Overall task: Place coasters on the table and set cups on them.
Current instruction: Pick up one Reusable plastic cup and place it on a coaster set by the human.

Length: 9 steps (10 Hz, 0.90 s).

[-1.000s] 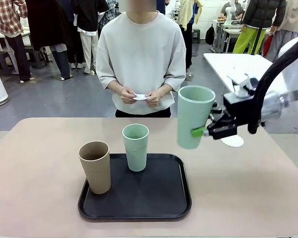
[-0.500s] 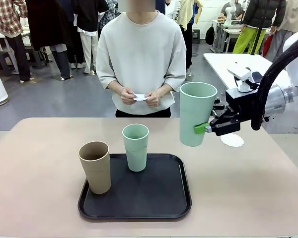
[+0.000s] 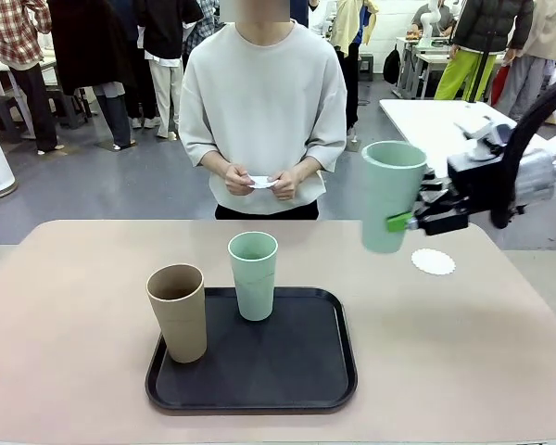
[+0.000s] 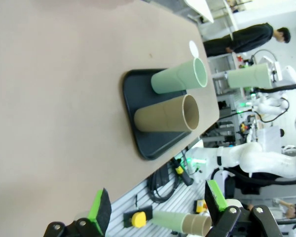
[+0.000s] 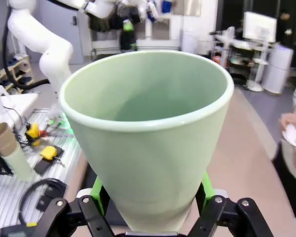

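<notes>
Left gripper (image 4: 158, 202) was recorded with jaws wide, nothing between. Tan cup (image 3: 177, 311) was seated at the black tray's (image 3: 296, 375) left edge, a mint cup (image 3: 253, 274) at its far edge. A second mint cup (image 3: 391, 195) was clamped upright in the right gripper (image 3: 396, 222), raised above the tabletop (image 3: 74, 278) near its far right corner, where a coaster (image 3: 433, 261) was laid.

Base of the mint cup (image 5: 148, 133) sits visible below my right gripper (image 5: 150, 190); the person's hands (image 3: 239, 178) half cover a coaster (image 3: 262, 182)

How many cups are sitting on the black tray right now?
2. A brown cup stands front left on the tray, a green cup behind it toward the middle. A second green cup is off the tray, held in the air by the right gripper.
</notes>
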Available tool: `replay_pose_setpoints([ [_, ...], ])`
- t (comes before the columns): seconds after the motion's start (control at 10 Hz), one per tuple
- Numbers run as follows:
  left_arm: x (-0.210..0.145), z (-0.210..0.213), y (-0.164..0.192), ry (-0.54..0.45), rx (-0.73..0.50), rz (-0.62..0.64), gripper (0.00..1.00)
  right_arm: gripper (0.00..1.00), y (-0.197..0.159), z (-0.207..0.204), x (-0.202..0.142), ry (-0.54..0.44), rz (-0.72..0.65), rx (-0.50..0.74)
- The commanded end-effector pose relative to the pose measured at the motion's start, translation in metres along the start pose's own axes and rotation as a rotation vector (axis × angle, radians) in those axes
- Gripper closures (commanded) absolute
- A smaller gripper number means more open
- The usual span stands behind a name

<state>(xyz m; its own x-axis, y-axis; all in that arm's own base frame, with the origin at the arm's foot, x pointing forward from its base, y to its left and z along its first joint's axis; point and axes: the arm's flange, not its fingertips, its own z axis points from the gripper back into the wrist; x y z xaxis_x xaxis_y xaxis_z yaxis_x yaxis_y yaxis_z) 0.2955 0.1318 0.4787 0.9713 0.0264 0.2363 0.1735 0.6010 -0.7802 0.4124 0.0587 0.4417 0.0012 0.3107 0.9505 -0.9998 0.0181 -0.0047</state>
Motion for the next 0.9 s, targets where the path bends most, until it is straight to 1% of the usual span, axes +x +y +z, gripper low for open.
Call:
replay_pose_setpoints([
  [0.0, 0.000, 0.000, 0.000, -0.008, -0.006, -0.007, 0.00, 0.18, -0.045, 0.050, -0.007, 0.003, 0.042, -0.103],
  [0.2, 0.000, 0.000, 0.000, -0.008, -0.006, -0.007, 0.00, 0.18, -0.069, 0.092, -0.015, 0.038, 0.080, -0.117],
  [0.3, 0.000, 0.000, 0.000, -0.008, -0.006, -0.007, 0.00, 0.18, -0.074, 0.116, -0.020, 0.028, 0.080, -0.138],
  [0.6, 0.000, 0.000, 0.000, -0.008, -0.006, -0.007, 0.00, 0.18, -0.069, 0.161, -0.032, -0.007, 0.052, -0.179],
  [0.8, 0.000, 0.000, 0.000, -0.008, -0.006, -0.007, 0.00, 0.18, -0.070, 0.176, -0.039, -0.021, 0.041, -0.191],
])
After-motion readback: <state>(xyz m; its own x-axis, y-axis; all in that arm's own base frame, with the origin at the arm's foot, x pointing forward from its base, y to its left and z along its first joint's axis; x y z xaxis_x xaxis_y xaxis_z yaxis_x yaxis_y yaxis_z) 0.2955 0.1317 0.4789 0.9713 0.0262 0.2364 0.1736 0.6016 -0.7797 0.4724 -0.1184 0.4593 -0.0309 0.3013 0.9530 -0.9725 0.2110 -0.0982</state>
